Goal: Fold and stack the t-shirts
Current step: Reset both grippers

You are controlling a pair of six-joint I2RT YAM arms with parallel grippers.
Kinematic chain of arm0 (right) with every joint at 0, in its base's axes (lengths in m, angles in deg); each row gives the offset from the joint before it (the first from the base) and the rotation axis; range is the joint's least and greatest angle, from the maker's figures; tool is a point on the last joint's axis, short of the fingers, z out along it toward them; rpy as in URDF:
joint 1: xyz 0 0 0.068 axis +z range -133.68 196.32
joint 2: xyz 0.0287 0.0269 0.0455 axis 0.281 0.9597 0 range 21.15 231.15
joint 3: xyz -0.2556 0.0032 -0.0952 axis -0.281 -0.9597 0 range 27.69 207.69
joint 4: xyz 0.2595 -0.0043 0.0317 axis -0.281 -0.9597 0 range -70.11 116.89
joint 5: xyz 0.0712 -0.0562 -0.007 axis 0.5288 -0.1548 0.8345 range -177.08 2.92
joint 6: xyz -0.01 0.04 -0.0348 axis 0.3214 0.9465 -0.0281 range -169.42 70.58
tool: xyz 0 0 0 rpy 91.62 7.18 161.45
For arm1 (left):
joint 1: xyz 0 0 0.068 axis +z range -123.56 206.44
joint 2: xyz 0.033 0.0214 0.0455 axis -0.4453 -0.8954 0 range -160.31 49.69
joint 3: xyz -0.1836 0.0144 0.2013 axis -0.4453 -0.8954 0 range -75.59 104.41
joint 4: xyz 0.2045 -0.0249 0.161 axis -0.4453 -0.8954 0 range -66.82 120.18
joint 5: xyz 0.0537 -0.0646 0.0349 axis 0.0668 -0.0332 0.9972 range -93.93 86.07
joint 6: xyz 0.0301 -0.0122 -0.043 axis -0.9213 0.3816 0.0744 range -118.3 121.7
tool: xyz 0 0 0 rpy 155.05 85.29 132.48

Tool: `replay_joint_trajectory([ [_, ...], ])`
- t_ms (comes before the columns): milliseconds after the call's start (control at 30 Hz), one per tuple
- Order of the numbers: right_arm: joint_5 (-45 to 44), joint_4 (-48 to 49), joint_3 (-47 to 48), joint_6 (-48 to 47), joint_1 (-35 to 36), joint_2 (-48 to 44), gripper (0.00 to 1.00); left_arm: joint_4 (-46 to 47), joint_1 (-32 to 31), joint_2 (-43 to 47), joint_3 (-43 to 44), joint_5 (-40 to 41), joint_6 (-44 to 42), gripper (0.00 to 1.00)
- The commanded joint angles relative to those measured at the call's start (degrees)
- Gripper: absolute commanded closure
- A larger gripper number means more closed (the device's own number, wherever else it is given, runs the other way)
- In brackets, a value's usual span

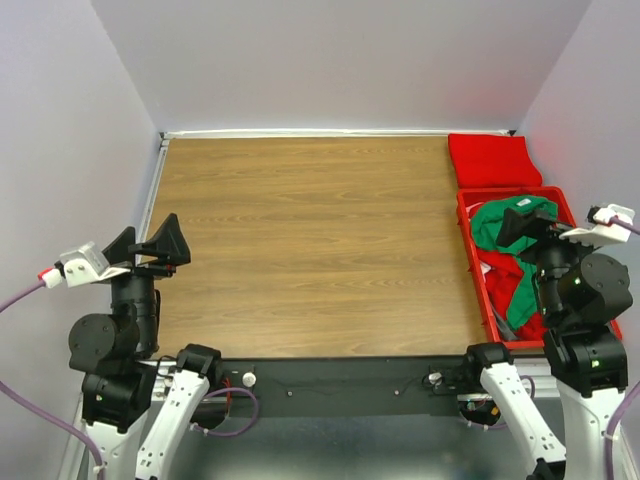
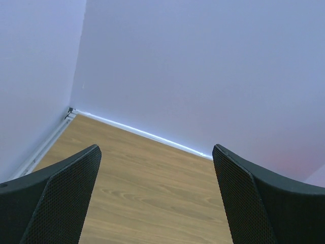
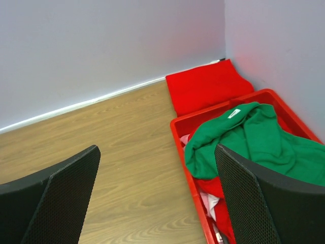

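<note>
A folded bright red t-shirt [image 1: 490, 160] lies flat at the table's back right corner; it also shows in the right wrist view [image 3: 205, 91]. A crumpled green t-shirt [image 1: 505, 222] [image 3: 254, 142] lies on top of a crumpled red one [image 1: 505, 282] [image 3: 209, 187] in the red plastic tray [image 1: 472, 260] [image 3: 184, 152]. No teal shirt is in view. My right gripper [image 1: 522, 230] [image 3: 157, 198] is open and empty, held above the tray's left side. My left gripper [image 1: 148, 245] [image 2: 157, 198] is open and empty above the table's left edge.
The wooden table [image 1: 310, 250] is walled at the back and both sides. The tray stands along the right edge, just in front of the folded red shirt. A bit of white or pink cloth [image 3: 210, 206] shows under the shirts in the tray.
</note>
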Motion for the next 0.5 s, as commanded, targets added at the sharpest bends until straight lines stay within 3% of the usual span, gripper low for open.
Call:
replay_joint_trajectory([
  [0,-4.62,3.45,-3.06,-2.31,0.97,-3.94,0.0,0.6,0.01,-0.52,-1.02,2.1,0.8,0.02],
  [467,-6.03,5.21,-6.14,-5.3,2.64,-8.34,0.0,4.91,0.01,-3.87,-2.17,1.13,0.98,0.02],
])
